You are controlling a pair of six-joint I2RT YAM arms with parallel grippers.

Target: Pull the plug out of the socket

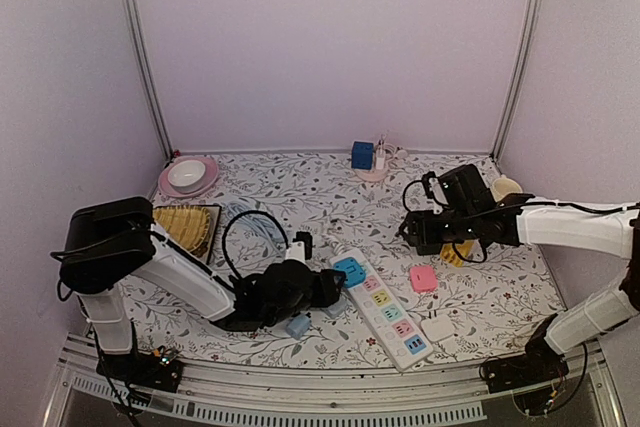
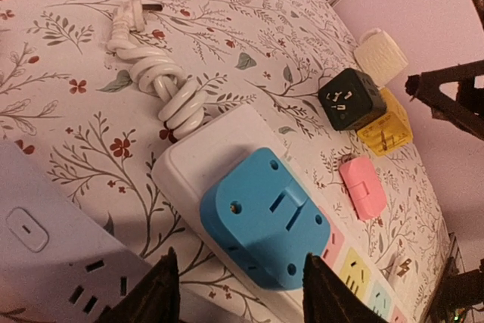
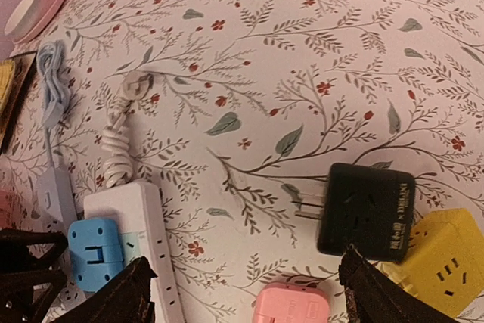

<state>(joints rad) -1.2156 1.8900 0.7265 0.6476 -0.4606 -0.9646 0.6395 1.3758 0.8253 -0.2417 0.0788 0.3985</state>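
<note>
Plug point(image 2: 265, 228), blue: seated in far-end socket of white power strip point(image 2: 185, 164), table centre. Left gripper point(image 2: 240, 289): spread, just left of plug. Right gripper point(image 3: 246, 293): spread, empty, right of strip.

The left gripper point(image 2: 240, 266) is hanging with its fingers point(image 2: 162, 293) spread just left of the blue plug point(image 2: 265, 217), which is sitting in the end socket of the white power strip point(image 2: 198, 158). The knotted cord point(image 2: 166, 96) is trailing toward the worktop's far edge.
</note>
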